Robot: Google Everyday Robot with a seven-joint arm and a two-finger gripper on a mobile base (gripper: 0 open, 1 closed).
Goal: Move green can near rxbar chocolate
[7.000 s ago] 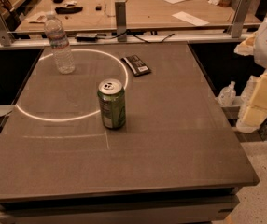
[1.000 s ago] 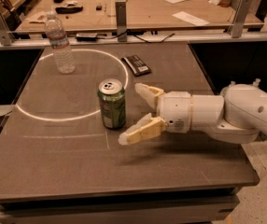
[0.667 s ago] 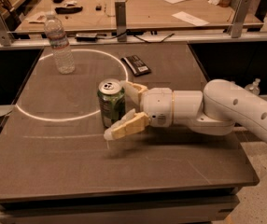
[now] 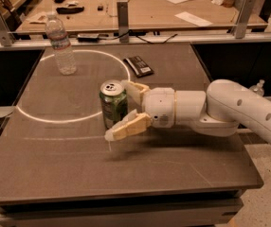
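Your claw point(image 4: 118, 109) sat low over the worktop point(image 4: 183, 169), reaching in from the right on the white arm point(image 4: 242, 110), which crossed the worktop's right edge. The claw was released, its tan fingers point(image 4: 134, 125) spread wide w/ the green can point(image 4: 112, 104) in the mouth between them. One finger lay behind the can near its top, the other in front near its lower half. The front finger looked to be touching the can's side or v. close to it; you couldn't tell which. There was no sign of a clamp on the can.

The can stood upright about mid-worktop, silver top w/ pull tab facing up. It was at the lower-right arc of the white circle point(image 4: 31, 116) marked on the surface; on the line or just beside it wasn't clear.

The choc bar point(image 4: 138, 65) lay flat in its black wrapper behind the can, toward the back of the worktop. It was angled a bit and sat just outside the circle's right side. Can and bar were apart, w/ bare worktop and the rear finger between them.

A clear water bottle point(image 4: 61, 44) stood upright at back left, inside the circle.

Beyond the worktop ran a wooden desk point(image 4: 140, 13) w/ papers and small dark items on it.
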